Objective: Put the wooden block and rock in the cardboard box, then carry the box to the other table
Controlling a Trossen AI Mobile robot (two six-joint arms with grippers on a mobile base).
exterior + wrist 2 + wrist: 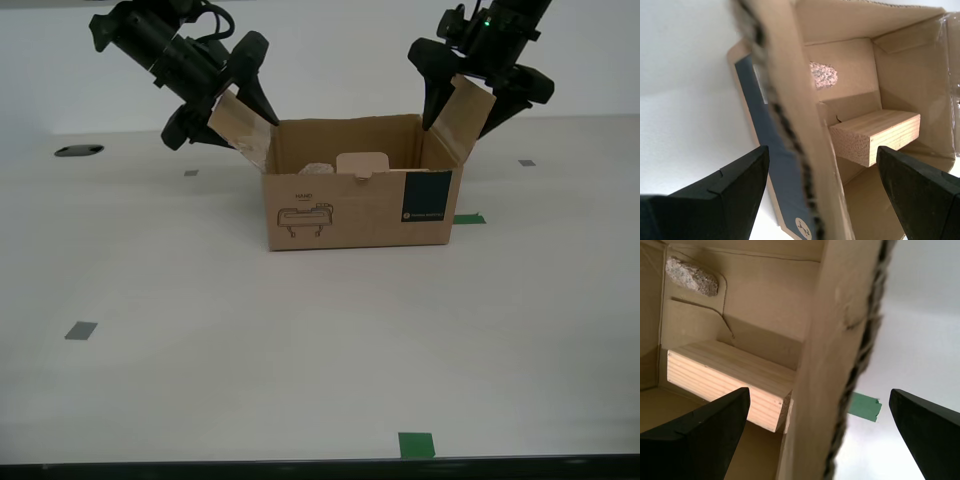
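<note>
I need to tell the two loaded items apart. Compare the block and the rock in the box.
The block is pale, smooth wood with flat faces and straight grain lines; the rock is rough, speckled grey-brown and lumpy. The block looks clearly bigger than the rock in both wrist views. In the exterior view the block sits toward the right of the rock. Both lie inside the box, with neither gripper touching them.

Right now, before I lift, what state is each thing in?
cardboard box: resting on the table, top open, side flaps up.
wooden block: inside the box.
rock: inside the box.
my first gripper: open, straddling one side flap.
my second gripper: open, straddling the other side flap.
</note>
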